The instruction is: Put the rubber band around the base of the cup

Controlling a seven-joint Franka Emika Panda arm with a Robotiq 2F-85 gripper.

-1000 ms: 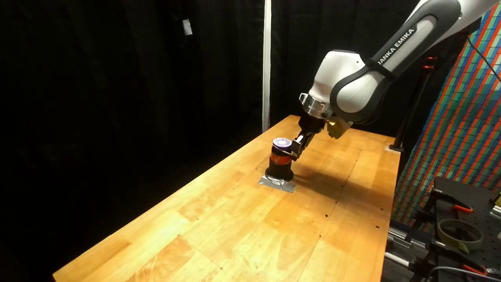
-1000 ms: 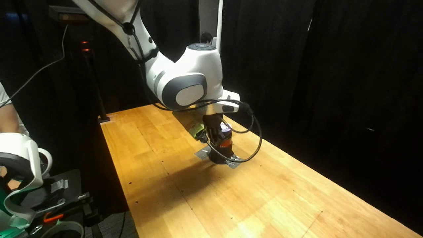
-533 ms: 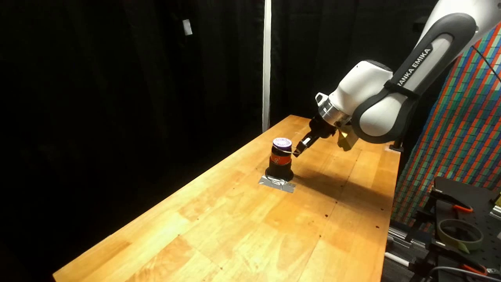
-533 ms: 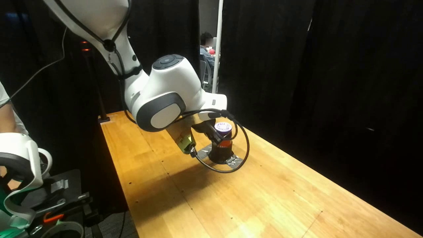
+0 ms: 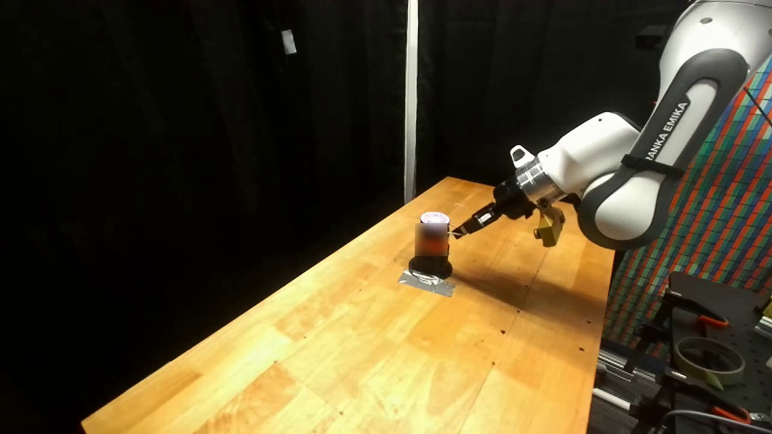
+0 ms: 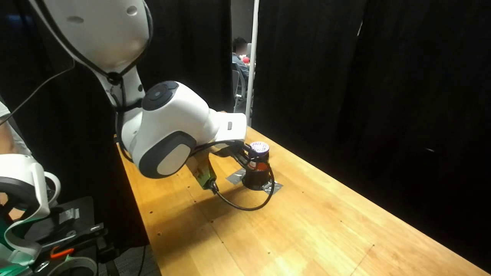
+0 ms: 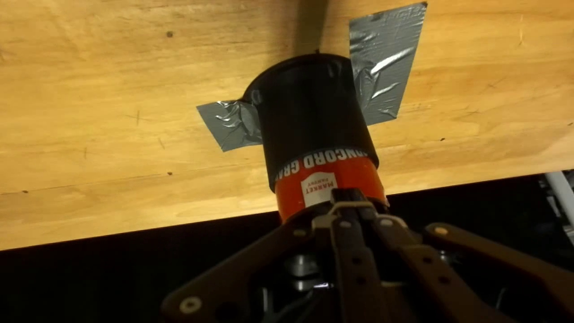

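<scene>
We find the jaws closed, a thin beige rubber band (image 7: pixel 353 203) across their tips, beside the black-and-red cylindrical cup (image 7: pixel 319 132) on the wooden worktop (image 5: pixel 386 337); looping appears underway, lowering to base required next.

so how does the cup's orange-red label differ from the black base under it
The orange-red label carries white lettering; the black base shows none. The label sits higher up; the base stands on the table, with grey tape at its foot. The base's foot is wider than the label. Both curve like a cylinder.
</scene>
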